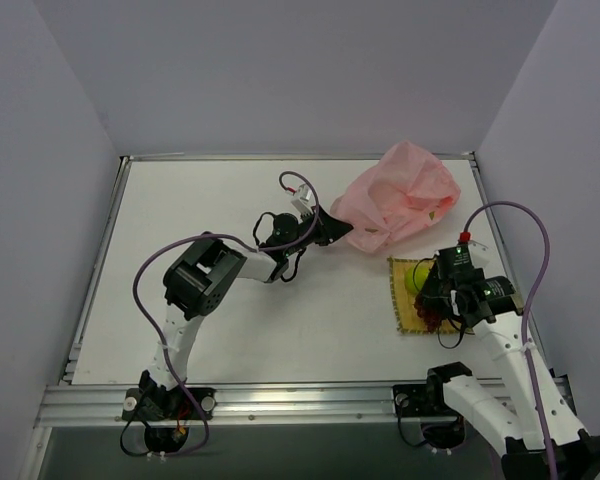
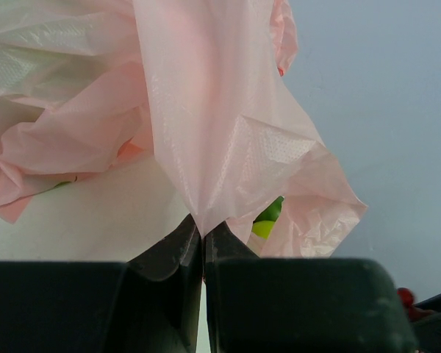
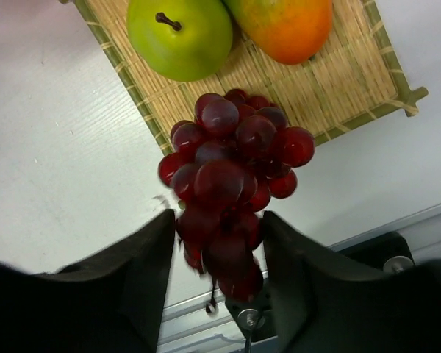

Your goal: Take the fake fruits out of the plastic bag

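The pink plastic bag (image 1: 400, 195) lies crumpled at the back right of the table. My left gripper (image 1: 338, 233) is shut on a fold of the bag's near edge (image 2: 206, 132). A green and yellow print shows on the bag. My right gripper (image 3: 219, 220) hovers over the yellow woven mat (image 3: 353, 81), jaws apart. The dark red grape bunch (image 3: 231, 158) hangs between the fingers, its lower part blurred, with a gap on the right side. On the mat sit a green apple (image 3: 180, 37) and an orange-green mango (image 3: 287, 26).
The mat (image 1: 405, 315) lies near the table's right front corner, close to the metal rail (image 1: 280, 400) along the front edge. Grey walls enclose the table on three sides. Cables loop above both arms.
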Controlling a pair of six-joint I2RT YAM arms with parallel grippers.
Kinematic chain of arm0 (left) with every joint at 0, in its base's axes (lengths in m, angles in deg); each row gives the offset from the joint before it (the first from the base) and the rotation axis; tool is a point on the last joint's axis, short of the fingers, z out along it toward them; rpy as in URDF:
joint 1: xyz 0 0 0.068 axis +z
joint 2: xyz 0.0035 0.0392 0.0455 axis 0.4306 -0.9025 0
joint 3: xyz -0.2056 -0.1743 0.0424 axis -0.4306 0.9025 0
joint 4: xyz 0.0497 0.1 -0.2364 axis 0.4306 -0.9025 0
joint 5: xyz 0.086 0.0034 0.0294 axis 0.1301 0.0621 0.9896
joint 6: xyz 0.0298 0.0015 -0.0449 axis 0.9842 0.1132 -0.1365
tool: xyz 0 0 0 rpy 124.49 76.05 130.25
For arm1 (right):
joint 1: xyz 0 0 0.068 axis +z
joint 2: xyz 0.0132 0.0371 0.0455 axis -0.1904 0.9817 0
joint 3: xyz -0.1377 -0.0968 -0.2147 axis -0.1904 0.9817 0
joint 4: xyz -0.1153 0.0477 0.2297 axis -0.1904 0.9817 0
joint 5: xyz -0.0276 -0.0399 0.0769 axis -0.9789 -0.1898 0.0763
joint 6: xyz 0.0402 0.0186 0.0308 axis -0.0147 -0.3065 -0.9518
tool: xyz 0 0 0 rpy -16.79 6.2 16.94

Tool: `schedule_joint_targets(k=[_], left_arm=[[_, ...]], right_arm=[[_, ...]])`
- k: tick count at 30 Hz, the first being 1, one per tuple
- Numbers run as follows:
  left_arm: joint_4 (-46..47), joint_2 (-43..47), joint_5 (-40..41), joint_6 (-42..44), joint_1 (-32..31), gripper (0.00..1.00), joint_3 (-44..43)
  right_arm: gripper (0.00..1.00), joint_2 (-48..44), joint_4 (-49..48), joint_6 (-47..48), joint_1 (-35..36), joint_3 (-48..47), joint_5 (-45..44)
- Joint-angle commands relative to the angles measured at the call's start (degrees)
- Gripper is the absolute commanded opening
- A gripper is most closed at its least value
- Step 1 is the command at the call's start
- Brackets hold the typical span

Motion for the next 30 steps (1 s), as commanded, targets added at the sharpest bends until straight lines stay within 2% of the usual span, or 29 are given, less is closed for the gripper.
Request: schedule_joint_targets(k=[1, 3, 6, 11, 17, 19, 20, 22, 25, 28, 29, 30], left_arm=[[4.17, 0.36, -0.53, -0.43, -0.3, 0.02, -1.07], [3.99, 0.28, -0.62, -0.43, -0.3, 0.02, -1.16], [3.55, 0.36, -0.79, -0.34, -0.39, 0.02, -1.42], [2.24, 0.89, -0.36, 0.27, -0.48, 0.02, -1.34], [0.12, 1.59, 0.61, 1.24, -0.65, 0.02, -1.08], [-1.02, 2.21, 1.14, 2.2, -0.74, 0.02, -0.72], [-1.28, 2.38, 1.31, 2.38, -0.74, 0.02, -0.55], [-1.9, 2.91, 2.01, 3.08, -0.91, 0.02, -0.55], [-1.56, 3.53, 3.16, 3.44, -1.18, 0.02, -0.02], [-1.37, 3.53, 2.9, 2.91, -1.53, 0.02, -0.11], [-1.46, 3.53, 2.72, 2.91, -1.7, 0.02, -0.28], [-1.64, 3.44, 2.55, 2.82, -1.79, 0.03, -0.46]], right_arm=[[0.49, 0.11, -1.75, -0.62, 0.65, 0.24, -0.94], [0.66, -0.33, -1.57, -0.18, 0.65, -0.2, -0.77], [0.77, -2.26, -0.87, 0.17, 0.74, -2.92, -1.38], [0.78, -4.02, -0.08, 0.26, 0.83, -12.39, -1.21], [0.78, -2.45, -0.08, 1.57, 0.65, -18.56, 1.51], [0.87, -1.65, -1.47, 3.15, 0.74, -20.5, 2.74], [0.99, -1.39, -3.4, 3.68, 0.74, -20.68, 3.44], [1.0, -0.95, -5.43, 4.13, 0.82, -20.33, 6.16], [0.88, -0.42, -11.49, 3.87, 0.74, -18.32, 9.77], [0.56, 0.72, -16.68, 3.86, 0.74, -17.08, 12.24], [0.38, 0.9, -18.25, 3.95, 0.74, -16.9, 10.41], [0.3, 0.99, -19.23, 5.0, 0.74, -16.64, 9.87]])
